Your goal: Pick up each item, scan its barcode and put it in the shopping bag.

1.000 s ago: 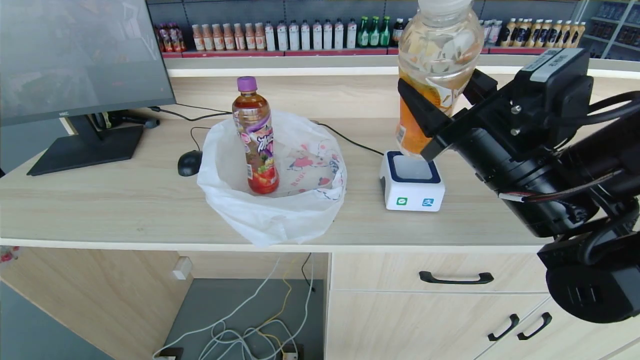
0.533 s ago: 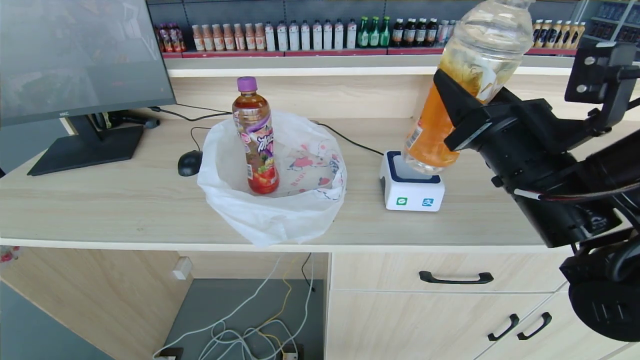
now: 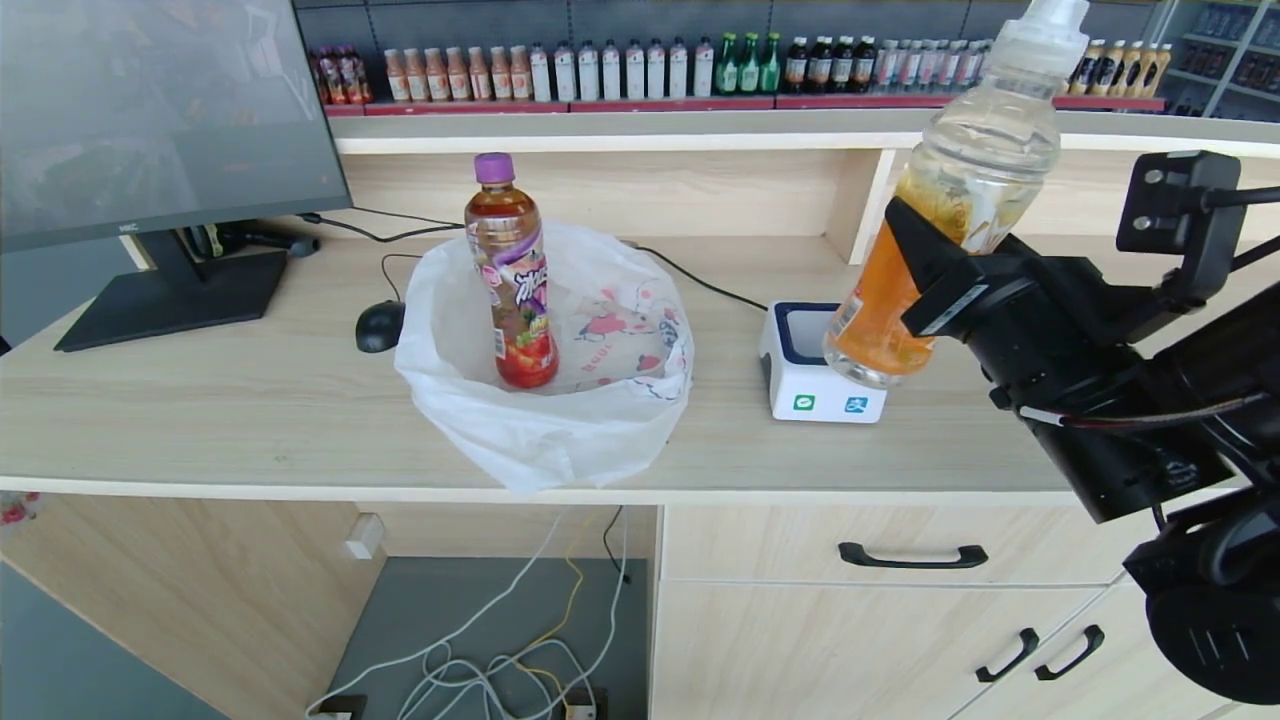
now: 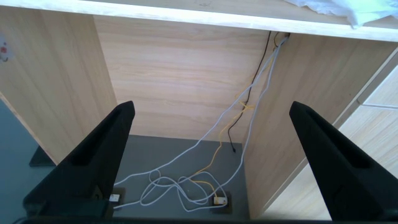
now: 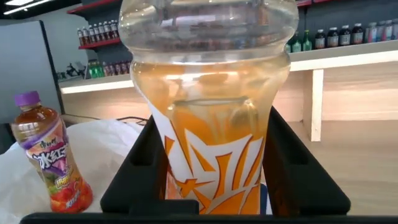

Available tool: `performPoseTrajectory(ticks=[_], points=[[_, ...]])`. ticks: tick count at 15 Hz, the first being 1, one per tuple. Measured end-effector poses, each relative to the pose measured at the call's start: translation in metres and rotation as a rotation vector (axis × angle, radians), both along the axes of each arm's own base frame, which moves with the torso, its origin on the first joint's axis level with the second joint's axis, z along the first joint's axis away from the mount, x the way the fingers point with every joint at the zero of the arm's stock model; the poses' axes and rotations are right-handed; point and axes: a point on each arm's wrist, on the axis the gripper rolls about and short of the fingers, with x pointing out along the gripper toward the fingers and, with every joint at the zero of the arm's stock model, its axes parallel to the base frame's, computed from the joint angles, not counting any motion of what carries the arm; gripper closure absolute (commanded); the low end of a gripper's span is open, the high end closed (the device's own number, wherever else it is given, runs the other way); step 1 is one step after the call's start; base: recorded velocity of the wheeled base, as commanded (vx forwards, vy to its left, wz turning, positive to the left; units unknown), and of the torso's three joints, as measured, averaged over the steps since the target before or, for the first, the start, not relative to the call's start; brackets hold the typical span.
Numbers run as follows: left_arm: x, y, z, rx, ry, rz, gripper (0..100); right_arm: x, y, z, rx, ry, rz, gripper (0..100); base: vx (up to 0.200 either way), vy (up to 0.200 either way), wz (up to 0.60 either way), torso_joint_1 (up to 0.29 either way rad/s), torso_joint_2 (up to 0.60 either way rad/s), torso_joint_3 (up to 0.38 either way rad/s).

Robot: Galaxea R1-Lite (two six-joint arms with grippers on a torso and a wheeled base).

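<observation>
My right gripper (image 3: 935, 275) is shut on an orange drink bottle (image 3: 940, 220) with a white cap, held tilted, its base just over the white barcode scanner (image 3: 815, 385) on the counter. The same orange drink bottle (image 5: 211, 130) sits between the black fingers (image 5: 140, 168) in the right wrist view. A purple-capped tea bottle (image 3: 510, 270) stands upright inside the white shopping bag (image 3: 545, 420) left of the scanner; that tea bottle (image 5: 50, 158) shows at the side of the right wrist view too. My left gripper (image 4: 211, 155) hangs open below the counter, facing the cables on the floor.
A monitor (image 3: 160, 120) stands at the counter's back left, with a black mouse (image 3: 380, 325) beside the bag. A cable (image 3: 690, 275) runs behind the bag to the scanner. A raised back ledge (image 3: 620, 145) borders the counter. Drawers (image 3: 910, 555) sit below on the right.
My right gripper has carried the orange bottle to the right and lower, tilting it from upright, so its base now hangs over the scanner's right side. The bag and tea bottle stay put.
</observation>
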Motion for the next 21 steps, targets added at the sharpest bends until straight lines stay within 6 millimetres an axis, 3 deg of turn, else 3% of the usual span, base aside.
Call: performPoseTrajectory(ticks=[2,21], points=[[0.0,0.0,0.0,0.0,0.0,0.0,0,-0.003,0.001,-0.004,-0.01,0.012,0.009,100,0.0,0.0,0.0,0.0,0.0,0.0],[0.0,0.0,0.0,-0.003,0.0,0.0,0,0.003,-0.012,-0.003,-0.001,0.012,-0.038,100,0.0,0.189,0.0,0.002,0.0,0.001]])
